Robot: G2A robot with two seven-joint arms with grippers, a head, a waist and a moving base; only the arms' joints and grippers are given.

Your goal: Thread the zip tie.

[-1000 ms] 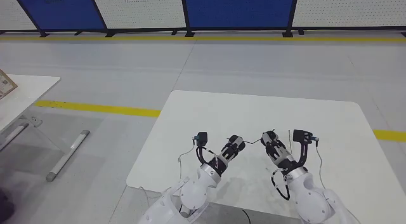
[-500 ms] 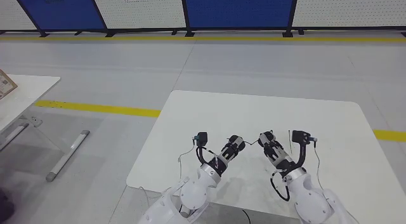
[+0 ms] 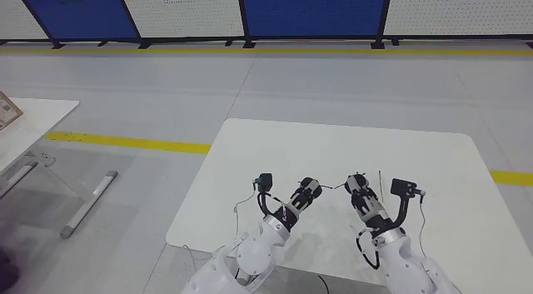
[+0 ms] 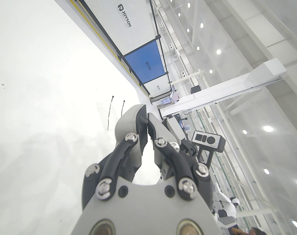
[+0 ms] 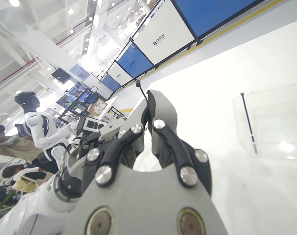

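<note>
Right pincer (image 5: 148,96): is clamping a black zip tie (image 5: 138,83), head protruding.
Left pincer (image 4: 147,118): is pressing together, at 9 o'clock of its partner.
Surface (image 3: 333,144): is carrying spare ties (image 4: 110,112).

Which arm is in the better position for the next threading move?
Right, probably. The right gripper is shut on the zip tie with its head sticking out past its tip, free to be steered. The left gripper is shut nearby; its hold is unclear.

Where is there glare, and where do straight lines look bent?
Left wrist view: the table glares nearly white and the wall panels curve. Right wrist view: ceiling lamps flare, a bright spot sits on the clear tray. Top view: even light.
</note>
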